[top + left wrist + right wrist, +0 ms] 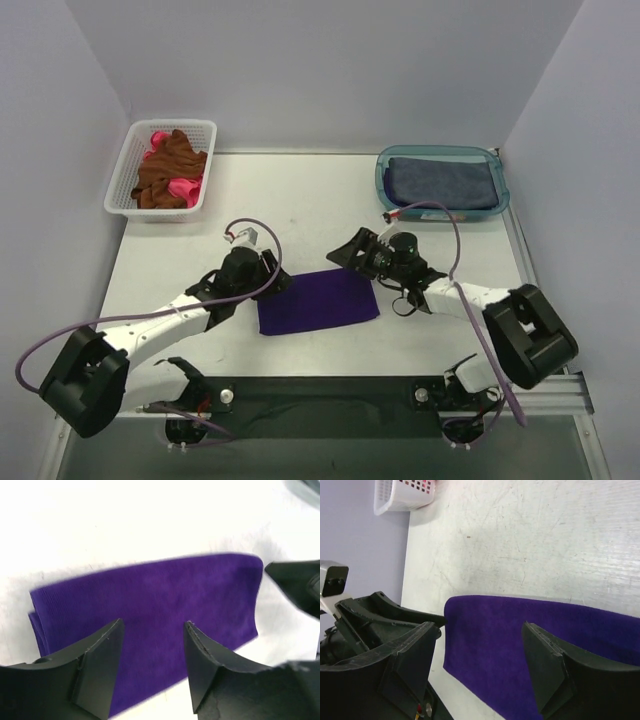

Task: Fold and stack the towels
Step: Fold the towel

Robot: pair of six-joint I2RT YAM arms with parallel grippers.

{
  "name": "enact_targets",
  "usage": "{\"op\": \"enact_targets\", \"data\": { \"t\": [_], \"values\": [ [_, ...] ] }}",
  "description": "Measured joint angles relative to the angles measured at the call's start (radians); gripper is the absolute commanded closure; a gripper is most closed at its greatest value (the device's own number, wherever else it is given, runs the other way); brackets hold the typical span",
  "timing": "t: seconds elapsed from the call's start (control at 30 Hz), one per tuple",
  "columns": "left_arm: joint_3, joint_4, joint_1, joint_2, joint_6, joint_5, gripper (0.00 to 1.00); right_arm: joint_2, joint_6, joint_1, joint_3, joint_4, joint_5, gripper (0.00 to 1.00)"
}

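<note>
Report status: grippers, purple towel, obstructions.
Left gripper and right gripper open, empty, over purple towel. Towel folded, flat on table. Nothing in the way.

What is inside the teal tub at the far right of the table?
A folded slate blue-grey towel lies inside the teal tub and fills most of it. Whether another towel lies under it cannot be seen, because this one covers the bottom.
</note>
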Motion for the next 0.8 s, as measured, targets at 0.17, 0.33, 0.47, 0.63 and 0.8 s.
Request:
{"op": "enact_targets", "data": {
  "t": [0.17,0.33,0.47,0.63,0.8],
  "values": [
    [-0.071,0.170,0.066,0.090,0.003,-0.001,0.40,0.200,0.002,0.002,0.004,0.171,-0.011,0.31],
    [-0.151,0.280,0.121,0.144,-0.003,0.005,0.40,0.404,0.054,-0.078,-0.053,0.457,-0.049,0.31],
    [-0.161,0.407,0.163,0.209,-0.007,0.033,0.40,0.504,0.119,-0.116,-0.071,0.673,-0.088,0.30],
    [-0.143,0.482,0.239,0.272,0.007,0.092,0.40,0.526,0.148,-0.134,-0.078,0.753,-0.100,0.27],
    [-0.096,0.471,0.325,0.310,0.058,0.138,0.39,0.421,0.072,-0.149,-0.100,0.638,-0.088,0.25]
  ]
}}
